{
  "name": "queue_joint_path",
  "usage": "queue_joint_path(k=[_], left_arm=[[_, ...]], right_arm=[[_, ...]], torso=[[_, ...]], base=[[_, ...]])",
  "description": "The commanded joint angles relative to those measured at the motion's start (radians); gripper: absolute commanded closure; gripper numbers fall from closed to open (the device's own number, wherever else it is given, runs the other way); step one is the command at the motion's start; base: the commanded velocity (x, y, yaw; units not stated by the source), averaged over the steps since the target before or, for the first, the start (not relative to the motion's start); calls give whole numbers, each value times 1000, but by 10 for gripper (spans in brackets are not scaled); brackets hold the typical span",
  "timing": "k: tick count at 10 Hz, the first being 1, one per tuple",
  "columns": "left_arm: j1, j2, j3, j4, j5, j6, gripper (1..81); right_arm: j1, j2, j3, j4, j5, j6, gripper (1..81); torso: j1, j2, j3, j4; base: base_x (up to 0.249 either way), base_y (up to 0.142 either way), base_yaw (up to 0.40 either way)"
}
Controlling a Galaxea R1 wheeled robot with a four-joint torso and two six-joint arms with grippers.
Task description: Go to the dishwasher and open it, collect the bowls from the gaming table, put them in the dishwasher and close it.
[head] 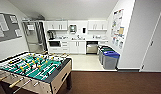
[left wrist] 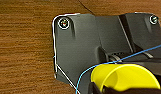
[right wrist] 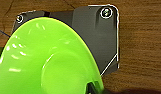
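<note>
The small yellow bowl (left wrist: 126,76) hangs over brown carpet in the left wrist view, with my left gripper (left wrist: 101,88) shut on its rim. In the right wrist view the wide lime-green bowl (right wrist: 46,60) is likewise held off the floor, my right gripper (right wrist: 92,87) shut on its edge. The dishwasher (head: 92,47) is far ahead in the kitchenette, a steel front under the counter with a dark band along its top. From this distance I cannot tell whether its door is open.
A table-football table (head: 33,68) with a green field and rods stands close on the left. Blue and grey bins (head: 109,59) line the right wall before the kitchenette. White cabinets (head: 77,47) flank the dishwasher. Brown carpet (head: 113,83) leads to a pale floor (head: 84,62).
</note>
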Motion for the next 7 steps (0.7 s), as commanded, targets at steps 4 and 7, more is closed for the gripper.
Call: queue_joint_path(k=[4,7], left_arm=[[-48,-5,-6,-1,49,1,811],[-48,-5,-6,-1,49,1,811]], right_arm=[[37,-10,-4,-3,-47,2,811],[38,-10,-4,-3,-47,2,811]], torso=[[0,0,0,0],[0,0,0,0]], base=[[140,0,0],[127,0,0]])
